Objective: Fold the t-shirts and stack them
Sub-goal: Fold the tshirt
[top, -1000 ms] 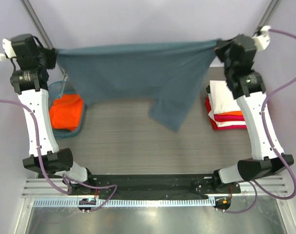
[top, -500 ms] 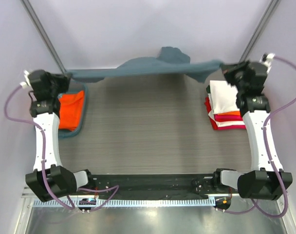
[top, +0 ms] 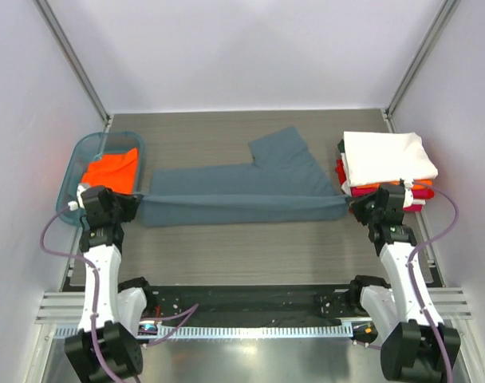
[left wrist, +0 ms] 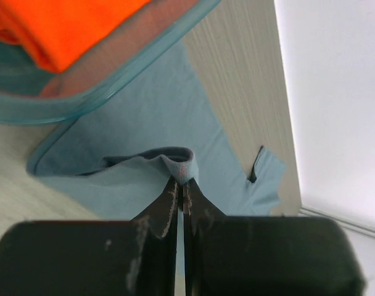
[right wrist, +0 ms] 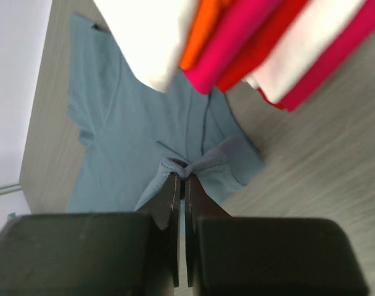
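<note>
The slate blue-grey t-shirt (top: 250,191) lies partly on the table, its near edge held up between my grippers, one sleeve pointing to the back. My left gripper (top: 139,203) is shut on its left edge (left wrist: 178,165), well above the table. My right gripper (top: 350,206) is shut on its right edge (right wrist: 184,168). A folded stack of white, orange and red t-shirts (top: 382,163) sits at the right, seen close in the right wrist view (right wrist: 237,43). An orange t-shirt (top: 111,169) lies in the basket at the left and also shows in the left wrist view (left wrist: 58,24).
The teal translucent basket (top: 76,155) stands at the left edge beside my left gripper, and its rim (left wrist: 113,86) shows in the left wrist view. White walls and metal posts enclose the table. The arm bases sit at the near edge.
Both arms swung the blue-grey shirt from high at the back down and toward the near side. It was hanging in the air and now lies partly on the table.
</note>
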Motion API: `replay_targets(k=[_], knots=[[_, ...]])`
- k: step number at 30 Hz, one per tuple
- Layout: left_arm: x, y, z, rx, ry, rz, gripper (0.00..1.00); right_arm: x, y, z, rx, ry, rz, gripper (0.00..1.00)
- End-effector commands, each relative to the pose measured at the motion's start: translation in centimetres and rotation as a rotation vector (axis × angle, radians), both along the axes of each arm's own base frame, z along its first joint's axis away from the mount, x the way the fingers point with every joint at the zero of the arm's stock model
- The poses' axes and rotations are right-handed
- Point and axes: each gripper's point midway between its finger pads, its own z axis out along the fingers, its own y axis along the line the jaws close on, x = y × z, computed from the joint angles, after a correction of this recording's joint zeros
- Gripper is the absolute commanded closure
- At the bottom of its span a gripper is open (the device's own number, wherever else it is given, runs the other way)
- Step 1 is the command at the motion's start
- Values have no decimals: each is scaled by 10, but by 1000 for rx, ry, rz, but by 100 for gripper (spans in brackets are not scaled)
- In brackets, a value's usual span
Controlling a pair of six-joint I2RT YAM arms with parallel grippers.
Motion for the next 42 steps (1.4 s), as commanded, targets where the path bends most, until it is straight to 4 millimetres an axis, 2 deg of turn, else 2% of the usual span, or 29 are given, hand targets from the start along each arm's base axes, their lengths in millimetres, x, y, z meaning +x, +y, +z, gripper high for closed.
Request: replay_targets(k=[1, 2, 3, 5, 6, 7, 9, 10, 11, 15, 21, 26, 28, 34, 35, 39, 42], knots=[[-27, 15, -20, 90, 67, 64, 100, -21, -15, -5, -60, 10, -68, 99], [-37, 13, -29, 91, 106, 63, 100, -30, -14, -4, -62, -10, -76, 99], [-44, 14, -29, 103, 100, 79, 100, -36, -14, -5, -58, -9, -86, 99], [-59, 11, -43, 89, 138, 89, 100, -54, -17, -14, -60, 24, -118, 99], [-63, 10, -39, 78, 104, 107, 100, -59, -17, -8, -66, -11, -127, 99], [-72, 8, -49, 59, 136, 122, 100, -68, -20, -12, -72, 6, -151, 99], [-79, 5, -48, 22, 119, 153, 100, -76, -21, -12, -79, 6, -165, 99], [-83, 2, -44, 15, 99, 158, 100, -78, -21, -15, -82, 26, -163, 99], [-92, 4, -53, 16, 149, 180, 100, -82, -21, -22, -84, 56, -161, 99], [-102, -2, -65, -27, 225, 182, 100, -86, -19, -31, -84, 96, -145, 99], [-112, -13, -66, -104, 231, 196, 100, -92, -21, -32, -85, 100, -163, 99], [-125, -17, -69, -120, 298, 200, 100, -98, -23, -46, -90, 184, -174, 99], [-125, -18, -69, -124, 294, 195, 100, -98, -23, -50, -86, 211, -172, 99], [-112, -21, -72, -148, 279, 166, 100, -83, -23, -43, -95, 184, -144, 99], [-103, -22, -68, -158, 240, 148, 100, -81, -22, -45, -95, 191, -133, 99], [-96, -26, -94, -213, 272, 148, 100, -74, -13, -64, -55, 243, -92, 99], [-88, -26, -102, -230, 275, 153, 100, -70, -9, -79, -31, 277, -85, 99]])
